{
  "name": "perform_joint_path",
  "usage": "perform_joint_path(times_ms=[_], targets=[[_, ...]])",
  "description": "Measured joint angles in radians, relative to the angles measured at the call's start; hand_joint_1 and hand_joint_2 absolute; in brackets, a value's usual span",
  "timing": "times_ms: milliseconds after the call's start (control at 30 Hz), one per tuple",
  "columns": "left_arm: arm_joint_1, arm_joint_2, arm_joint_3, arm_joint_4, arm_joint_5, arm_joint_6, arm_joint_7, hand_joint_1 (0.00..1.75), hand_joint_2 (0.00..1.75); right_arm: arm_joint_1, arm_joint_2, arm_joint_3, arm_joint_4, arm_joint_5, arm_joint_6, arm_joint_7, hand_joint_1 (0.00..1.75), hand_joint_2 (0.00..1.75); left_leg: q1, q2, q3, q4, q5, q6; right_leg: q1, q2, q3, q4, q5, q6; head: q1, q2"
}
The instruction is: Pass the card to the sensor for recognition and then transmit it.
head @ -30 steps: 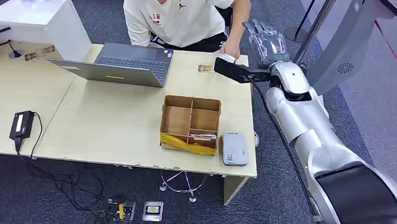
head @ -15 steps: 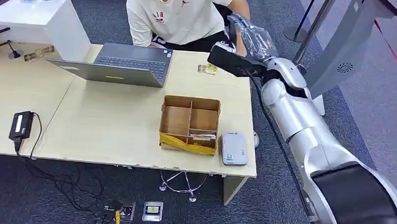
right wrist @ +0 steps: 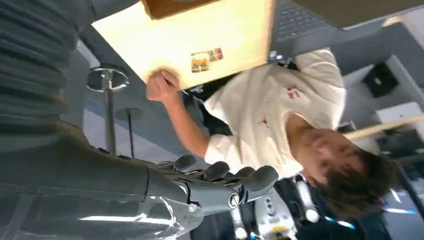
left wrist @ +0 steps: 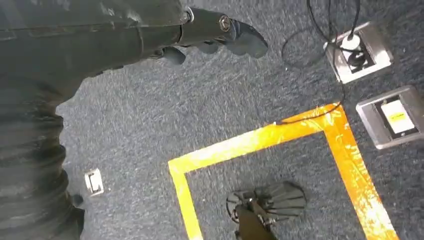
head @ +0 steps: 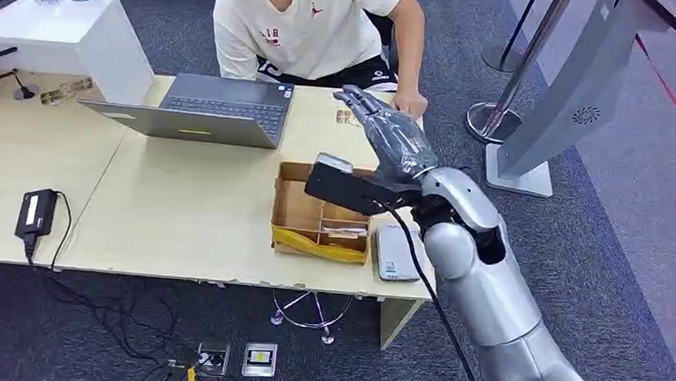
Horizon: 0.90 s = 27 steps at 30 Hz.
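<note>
Person [head: 312, 28]: seated at the far side of the table, one hand [head: 409, 103] resting on its edge within the robot's reach — the nearest thing the arm could strike if it sweeps outward.
Table [head: 185, 209]: carries all the items below; a low pass of the forearm could drag across them.
Laptop [head: 203, 109]: open, well to the side of the arm; little risk.
Divided box [head: 320, 209]: the right arm crosses above it; descending here could knock or tip it.
Right hand [head: 388, 134]: fingers stretched and apart, holding nothing that I can make out — it hovers between the box and the person's hand.
Left hand [left wrist: 215, 32]: hangs over the floor, fingers loosely apart, empty.
Sensor [head: 398, 252]: grey reader at the near edge, partly under the arm's cable; a snag could pull it off.
Card [head: 349, 117]: I judge the small printed piece on the table near the person's hand to be it — flat lying, so a pinch may slip.
</note>
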Motion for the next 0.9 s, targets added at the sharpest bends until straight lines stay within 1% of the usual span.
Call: perform_joint_path(times_ms=[133, 300, 367, 433, 500, 600, 767, 900], targets=[[-0.018, -0.002, 0.000, -0.002, -0.009, -0.003, 0.006, 0.00, 1.75, 0.042, -0.019, 0.001, -0.081, -0.011, 0.001, -0.025, 0.00, 1.75, 0.000, 0.000, 0.000, 0.000, 0.000, 0.000, 0.000, 0.000, 0.001, 0.000, 0.000, 0.000, 0.000, 0.000], [-0.028, -0.008, 0.000, -0.002, -0.002, -0.009, 0.007, 0.00, 1.75, 0.075, -0.032, 0.016, -0.118, 0.013, -0.006, -0.045, 0.00, 1.75, 0.000, 0.000, 0.000, 0.000, 0.000, 0.000, 0.000, 0.000, 0.001, 0.000, 0.000, 0.000, 0.000, 0.000], [-0.028, -0.009, 0.000, -0.002, 0.002, -0.009, 0.007, 0.00, 1.75, 0.082, -0.036, 0.024, -0.122, 0.040, -0.018, -0.055, 0.00, 1.75, 0.000, 0.000, 0.000, 0.000, 0.000, 0.000, 0.000, 0.000, 0.001, 0.000, 0.000, 0.000, 0.000, 0.000], [-0.028, -0.010, 0.000, -0.002, 0.001, -0.009, 0.009, 0.00, 1.75, 0.096, -0.037, 0.041, -0.118, 0.087, -0.054, -0.071, 0.00, 1.75, 0.000, 0.000, 0.000, 0.000, 0.000, 0.000, 0.000, 0.000, 0.001, 0.000, 0.000, 0.000, 0.000, 0.000], [-0.029, -0.010, 0.000, -0.002, -0.008, -0.010, 0.018, 0.00, 1.75, 0.114, -0.035, 0.054, -0.095, 0.124, -0.117, -0.094, 0.00, 1.75, 0.000, 0.000, -0.001, 0.000, 0.000, 0.000, 0.000, 0.000, 0.001, 0.000, 0.000, 0.000, 0.000, 0.000], [-0.035, -0.010, 0.000, -0.002, -0.020, -0.012, 0.035, 0.00, 1.75, 0.142, -0.026, 0.069, -0.032, 0.141, -0.201, -0.126, 0.00, 1.75, 0.000, 0.000, -0.001, 0.000, 0.000, 0.000, 0.000, -0.001, 0.001, 0.000, 0.000, 0.000, 0.000, 0.000], [-0.047, -0.010, -0.001, -0.002, -0.029, -0.019, 0.043, 0.00, 1.75, 0.155, -0.016, 0.089, 0.049, 0.154, -0.229, -0.130, 0.00, 1.75, 0.000, 0.000, -0.001, 0.000, 0.000, 0.000, 0.000, -0.001, 0.001, 0.000, 0.000, 0.000, 0.000, 0.000], [-0.064, -0.011, -0.001, -0.002, -0.034, -0.022, 0.063, 0.00, 1.75, 0.159, 0.004, 0.100, 0.149, 0.149, -0.284, -0.147, 0.00, 1.75, 0.000, 0.000, -0.001, 0.000, 0.000, 0.000, 0.000, -0.001, 0.001, 0.000, 0.000, 0.000, 0.000, 0.000]])
